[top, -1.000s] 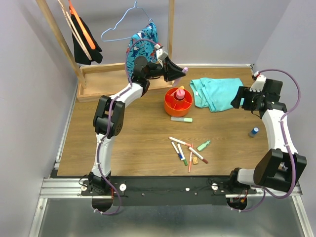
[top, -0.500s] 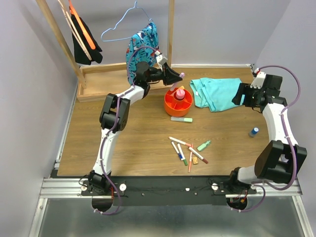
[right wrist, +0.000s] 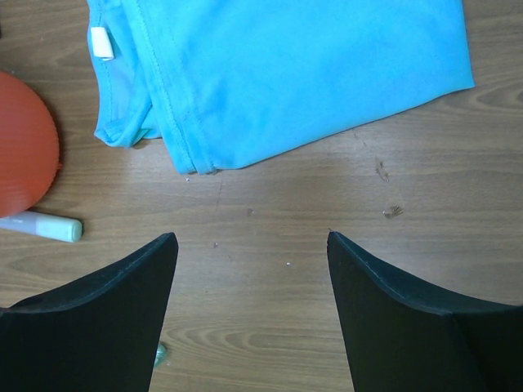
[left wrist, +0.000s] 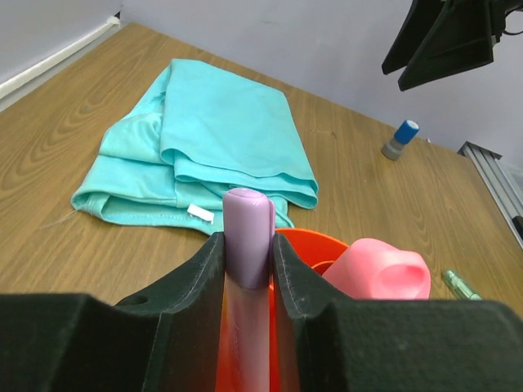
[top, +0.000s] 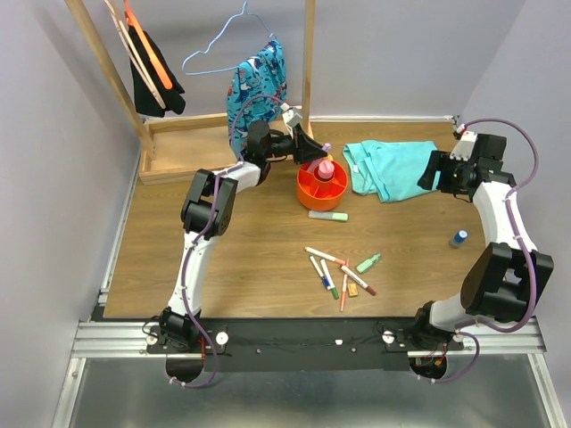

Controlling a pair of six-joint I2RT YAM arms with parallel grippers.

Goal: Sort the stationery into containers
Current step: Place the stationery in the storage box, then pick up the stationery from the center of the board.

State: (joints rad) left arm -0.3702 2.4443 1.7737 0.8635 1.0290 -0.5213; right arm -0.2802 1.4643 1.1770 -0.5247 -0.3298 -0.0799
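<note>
Overhead, the left gripper (top: 314,150) hangs at the far rim of the orange bowl (top: 306,192), held about level with a lilac highlighter (top: 326,147) in its grip, likely aimed at a compartment beside the pink bottle (top: 326,168). A green highlighter (top: 328,215) lies just beside the bowl, and the loose pens (top: 337,270) lie well apart toward the bases. At the left wrist, both fingers clamp the lilac barrel, cap end just above the bowl's rim, so release looks close. At the right wrist, the right gripper (right wrist: 252,245) is spread wide and empty over the tabletop (right wrist: 270,278) near the teal cloth (right wrist: 278,73), probably parked out of the way.
</note>
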